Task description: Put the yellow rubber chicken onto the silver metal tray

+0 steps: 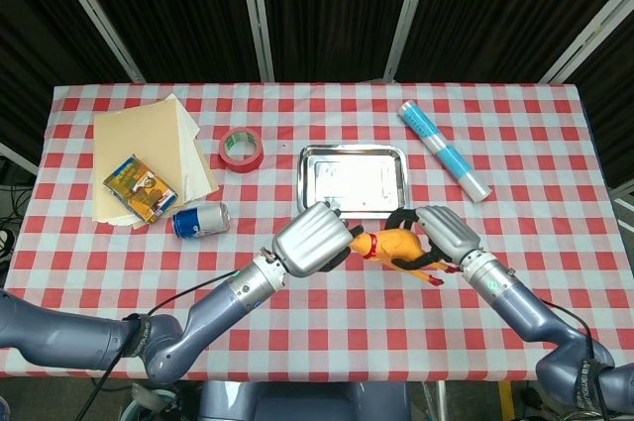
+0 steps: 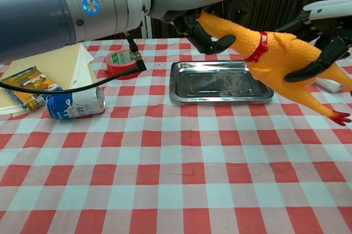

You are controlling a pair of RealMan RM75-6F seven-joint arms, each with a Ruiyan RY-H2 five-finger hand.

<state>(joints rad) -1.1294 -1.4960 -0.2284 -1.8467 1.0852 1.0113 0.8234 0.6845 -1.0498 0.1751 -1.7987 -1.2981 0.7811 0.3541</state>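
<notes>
The yellow rubber chicken (image 1: pixel 396 245) (image 2: pixel 275 55) with its red collar hangs in the air just in front of the silver metal tray (image 1: pixel 354 177) (image 2: pixel 220 82). My left hand (image 1: pixel 315 238) (image 2: pixel 206 27) grips its head and beak end. My right hand (image 1: pixel 446 235) (image 2: pixel 324 36) holds its body, fingers wrapped round the back. The red feet stick out toward the lower right. The tray lies flat on the checked cloth with nothing in it.
A red tape roll (image 1: pixel 241 150), a blue can (image 1: pixel 200 220) lying on its side, a snack box (image 1: pixel 140 188) on tan paper sheets (image 1: pixel 158 149), and a blue-white tube (image 1: pixel 444 151) right of the tray lie on the table.
</notes>
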